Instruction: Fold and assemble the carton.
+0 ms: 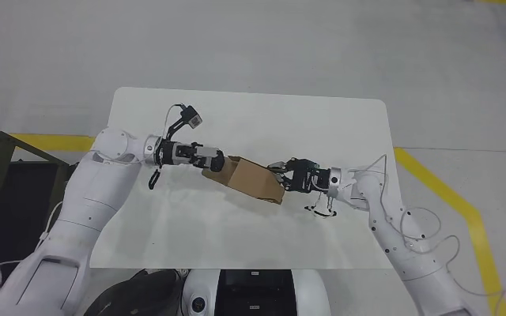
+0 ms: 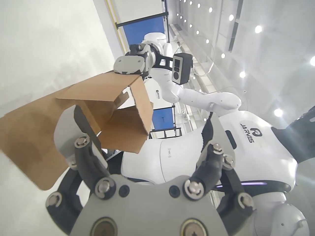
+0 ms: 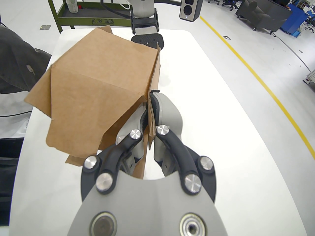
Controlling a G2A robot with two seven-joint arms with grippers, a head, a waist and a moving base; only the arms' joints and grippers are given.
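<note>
A brown carton, partly unfolded with loose flaps, hangs above the middle of the white table between my two arms. My right gripper is shut on the edge of a side panel of the carton; the top view shows it at the carton's right end. My left gripper is open at the other end. One of its fingers lies against a flap of the carton, while the other finger stands free. The carton's hollow inside faces the left gripper.
A green cart with a cup on it stands beyond the table's left end. Yellow floor lines run past the right side. The table top around the carton is bare.
</note>
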